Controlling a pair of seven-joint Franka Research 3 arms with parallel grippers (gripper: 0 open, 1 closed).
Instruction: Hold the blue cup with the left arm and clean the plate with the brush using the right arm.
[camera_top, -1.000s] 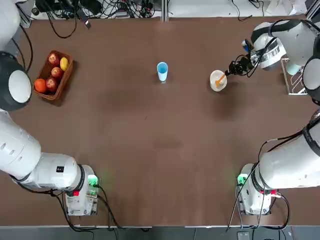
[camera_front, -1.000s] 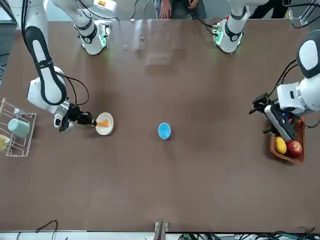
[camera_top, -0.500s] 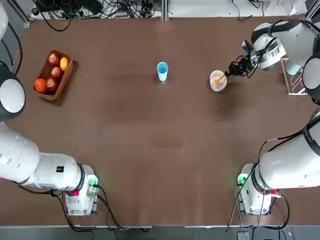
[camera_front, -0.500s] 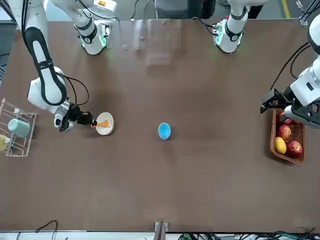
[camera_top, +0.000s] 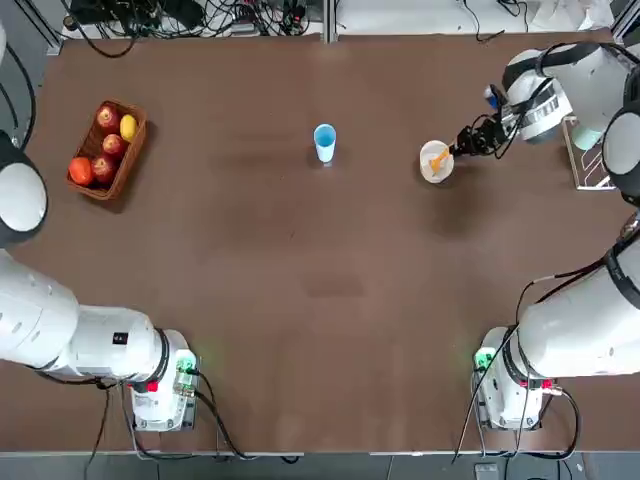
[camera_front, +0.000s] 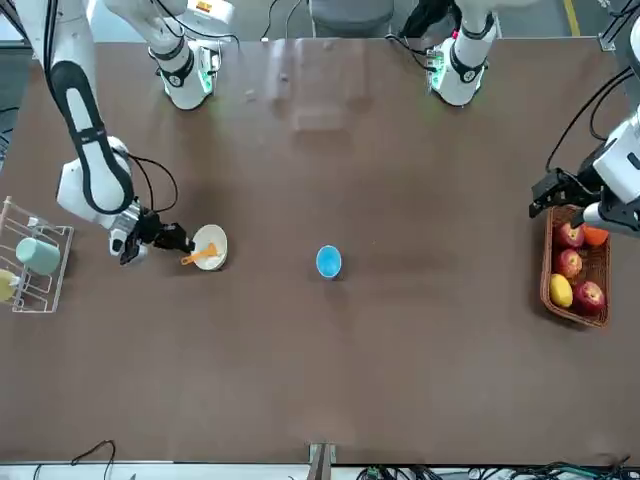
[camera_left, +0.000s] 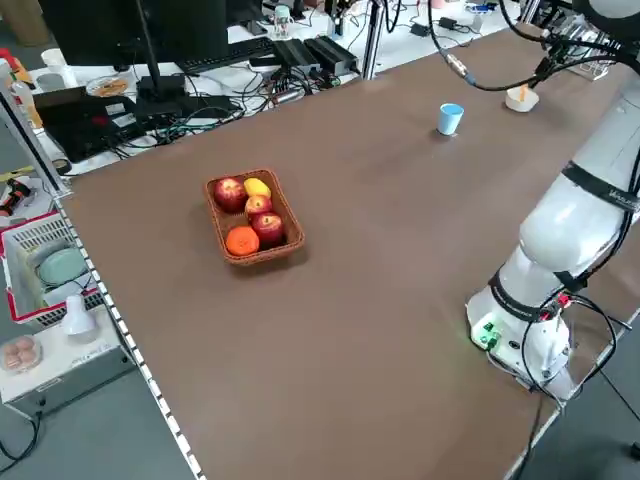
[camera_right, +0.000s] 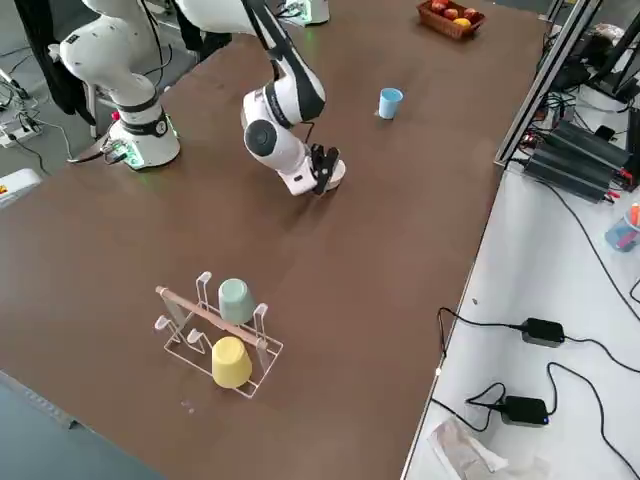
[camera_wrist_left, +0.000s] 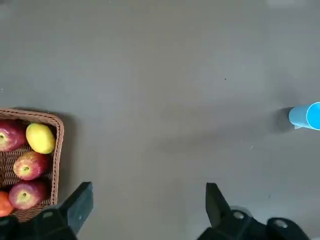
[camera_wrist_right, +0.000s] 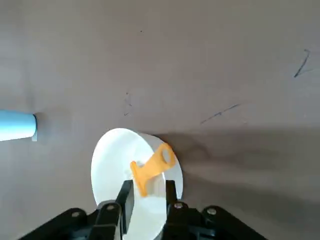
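Brush (camera_top: 440, 158) on plate (camera_top: 431, 170), right of cup (camera_top: 324, 142)

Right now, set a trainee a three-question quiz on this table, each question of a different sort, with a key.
1. True or false: the blue cup stands upright with no gripper holding it.
2. Where does the brush lie? A: on the plate. B: among the fruit. C: inside the cup.
3. Which gripper is open beside the fruit basket?

Key: 1 true. 2 A. 3 the left gripper.

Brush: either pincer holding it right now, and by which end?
Neither. The right pincer brackets the handle end of the brush, which lies across the plate; not gripped. The left pincer is open, empty.
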